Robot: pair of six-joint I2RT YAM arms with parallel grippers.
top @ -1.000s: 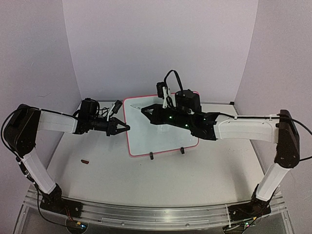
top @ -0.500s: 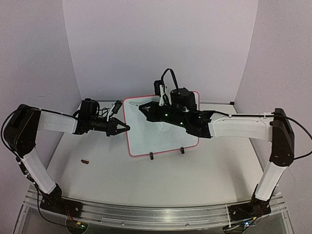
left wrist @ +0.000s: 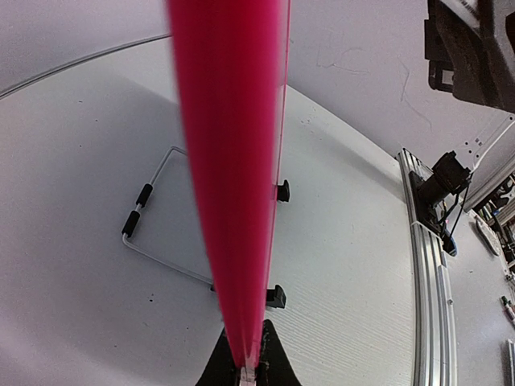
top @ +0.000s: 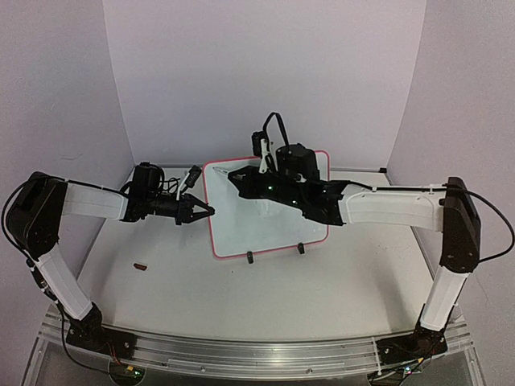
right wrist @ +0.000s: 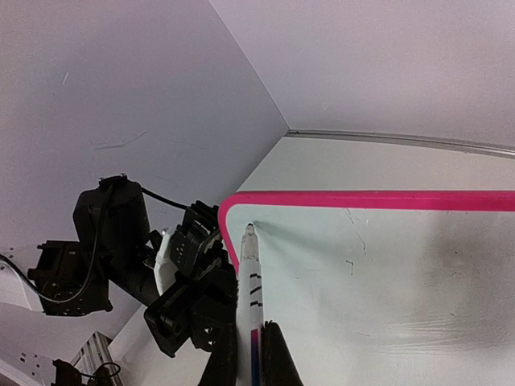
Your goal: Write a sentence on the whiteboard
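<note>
The whiteboard (top: 261, 229), white with a pink-red border, stands tilted on the table with two black clips (top: 249, 257) at its near edge. My left gripper (top: 208, 211) is shut on its left edge; in the left wrist view the pink edge (left wrist: 233, 161) runs up from between the jaws of that gripper (left wrist: 248, 374). My right gripper (top: 236, 178) is shut on a white marker (right wrist: 250, 281), tip touching the whiteboard (right wrist: 386, 273) near its top left corner. No sentence shows; only faint smudges.
A small dark brown piece (top: 141, 266) lies on the table at the left. A wire stand (left wrist: 153, 233) props the board from behind. Walls close the back and sides. A metal rail (top: 241, 354) runs along the near edge.
My right arm has moved left and farther back, bringing the marker to the board's top left corner. My left arm and the board have not moved.
</note>
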